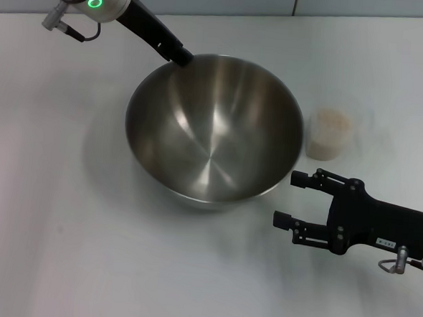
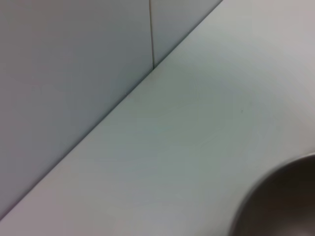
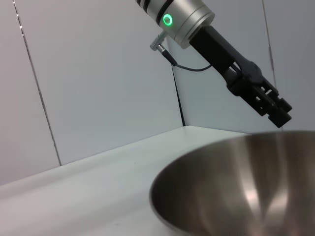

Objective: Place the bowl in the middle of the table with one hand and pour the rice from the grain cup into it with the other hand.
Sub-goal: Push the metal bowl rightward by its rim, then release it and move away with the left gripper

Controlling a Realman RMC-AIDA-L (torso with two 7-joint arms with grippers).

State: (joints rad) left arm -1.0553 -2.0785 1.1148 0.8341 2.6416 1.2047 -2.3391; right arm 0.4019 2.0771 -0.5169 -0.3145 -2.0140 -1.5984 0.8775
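Observation:
The steel bowl [image 1: 213,137] sits near the middle of the white table [image 1: 49,227]; it also fills the lower part of the right wrist view [image 3: 236,191]. My left gripper [image 1: 180,56] reaches down to the bowl's far rim, and the right wrist view shows its tip [image 3: 280,114] just over that rim. The gripper is opening, not holding the rim. To the right of the bowl stands the clear grain cup [image 1: 330,135], holding rice [image 1: 330,121]. My right gripper [image 1: 291,200] hovers open, in front of the cup and beside the bowl's front right, with nothing between its fingers.
A pale wall [image 1: 207,0] runs along the table's far edge, close behind the left arm. The left wrist view shows that wall seam [image 2: 151,39], bare tabletop and a dark edge of the bowl [image 2: 285,201].

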